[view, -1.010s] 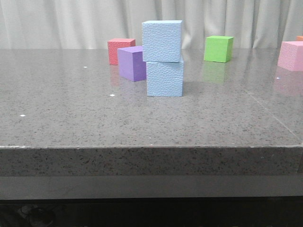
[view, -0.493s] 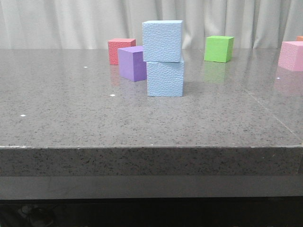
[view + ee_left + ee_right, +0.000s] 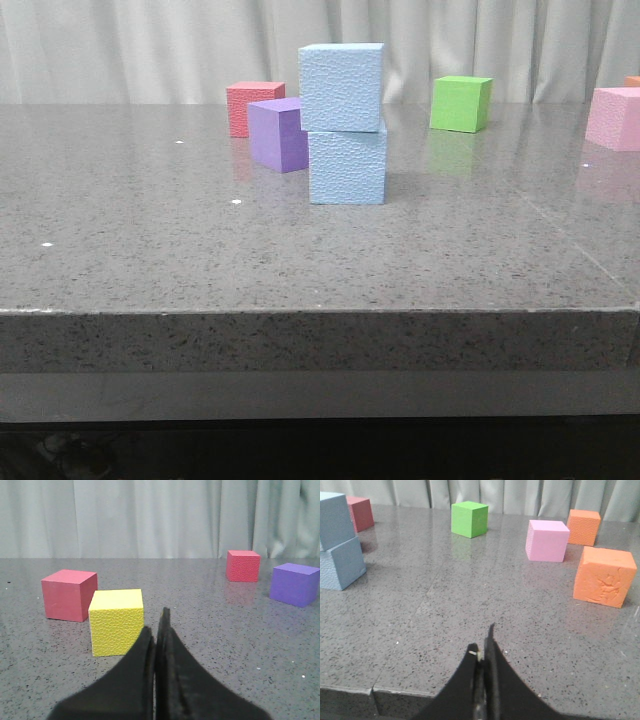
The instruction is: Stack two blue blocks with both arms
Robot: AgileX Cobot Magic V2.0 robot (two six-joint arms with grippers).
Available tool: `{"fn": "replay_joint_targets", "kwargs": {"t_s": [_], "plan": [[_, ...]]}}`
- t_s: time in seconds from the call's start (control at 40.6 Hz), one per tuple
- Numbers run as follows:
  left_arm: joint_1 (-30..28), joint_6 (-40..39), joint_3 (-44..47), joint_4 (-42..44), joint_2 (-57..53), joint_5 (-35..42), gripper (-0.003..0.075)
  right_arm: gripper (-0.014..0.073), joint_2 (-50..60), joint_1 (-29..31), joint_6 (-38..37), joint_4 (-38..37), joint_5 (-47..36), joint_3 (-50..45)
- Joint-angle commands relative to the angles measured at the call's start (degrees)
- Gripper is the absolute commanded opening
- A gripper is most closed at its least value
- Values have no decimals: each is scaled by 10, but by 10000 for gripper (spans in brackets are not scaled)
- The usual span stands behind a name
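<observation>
Two pale blue blocks stand stacked mid-table in the front view: the upper block (image 3: 341, 87) rests on the lower block (image 3: 347, 166), shifted slightly left. The stack also shows in the right wrist view, upper block (image 3: 335, 520) on lower block (image 3: 341, 564). Neither arm shows in the front view. My left gripper (image 3: 156, 625) is shut and empty, low over the table beside a yellow cube (image 3: 116, 622). My right gripper (image 3: 483, 642) is shut and empty near the table's front edge, far from the stack.
A purple cube (image 3: 278, 134) and a red cube (image 3: 253, 107) stand just left of the stack. A green cube (image 3: 461, 103) is behind to the right, a pink cube (image 3: 615, 118) at far right. Two orange cubes (image 3: 605, 576) (image 3: 584, 527) and a dark-pink cube (image 3: 68, 594) show in the wrist views.
</observation>
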State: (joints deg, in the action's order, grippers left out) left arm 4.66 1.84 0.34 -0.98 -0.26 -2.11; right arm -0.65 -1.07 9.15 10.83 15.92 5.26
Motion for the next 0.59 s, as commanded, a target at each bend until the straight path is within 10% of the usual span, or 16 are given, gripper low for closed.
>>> {"fn": "replay_joint_targets", "kwargs": {"t_s": [0.0, 0.567], "plan": [[0, -7, 21, -1, -14, 49, -18, -69, 11, 5, 0, 7, -94, -17], [0, -7, 21, -1, -14, 49, -18, -69, 23, 5, 0, 7, -170, -68]]}}
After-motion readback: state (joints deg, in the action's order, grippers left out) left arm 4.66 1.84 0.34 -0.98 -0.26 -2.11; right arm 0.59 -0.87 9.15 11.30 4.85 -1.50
